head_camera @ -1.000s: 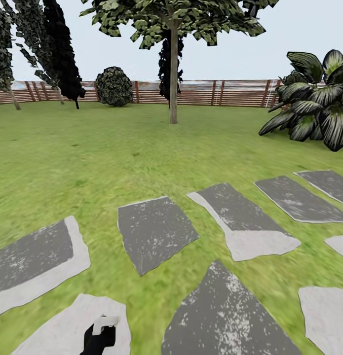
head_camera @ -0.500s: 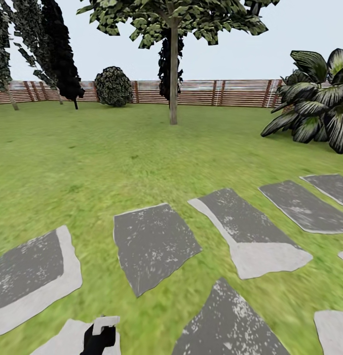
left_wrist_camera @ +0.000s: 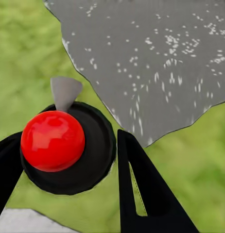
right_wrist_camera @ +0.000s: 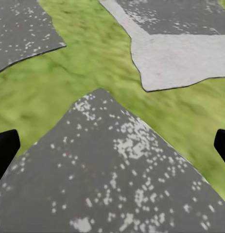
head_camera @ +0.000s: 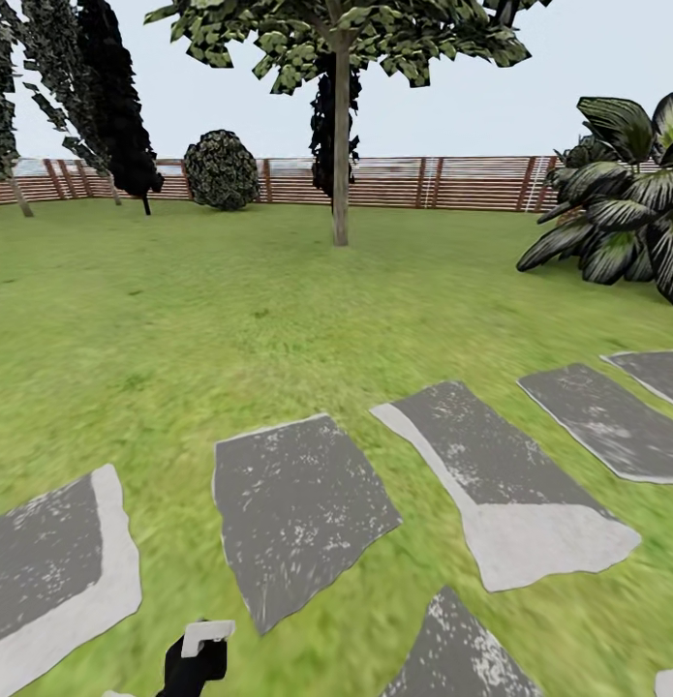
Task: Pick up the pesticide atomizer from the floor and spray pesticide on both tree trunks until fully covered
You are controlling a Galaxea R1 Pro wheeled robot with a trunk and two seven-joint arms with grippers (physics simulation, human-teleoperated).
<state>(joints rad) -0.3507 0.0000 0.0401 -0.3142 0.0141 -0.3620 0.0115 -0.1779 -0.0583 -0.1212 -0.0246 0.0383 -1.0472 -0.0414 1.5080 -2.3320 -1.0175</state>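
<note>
Lawn and stepping stones (head_camera: 295, 503) nearer now, left hand (left_wrist_camera: 68, 167) grasping pesticide atomizer (left_wrist_camera: 53, 141), right hand (right_wrist_camera: 112, 145) released.

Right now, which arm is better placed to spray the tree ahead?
Left: its gripper holds the pesticide atomizer. The right gripper is open over a paving stone. The tree trunk is far off.

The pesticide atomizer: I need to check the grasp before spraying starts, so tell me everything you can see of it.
The small black pesticide atomizer with a glossy red round cap sits between the left gripper's black fingers, seen from above: a round black body, the red cap on top and a grey cone-shaped nozzle jutting from its side. It hangs over green grass beside a grey speckled paving slab. In the head view its white top shows at the lower edge.
</note>
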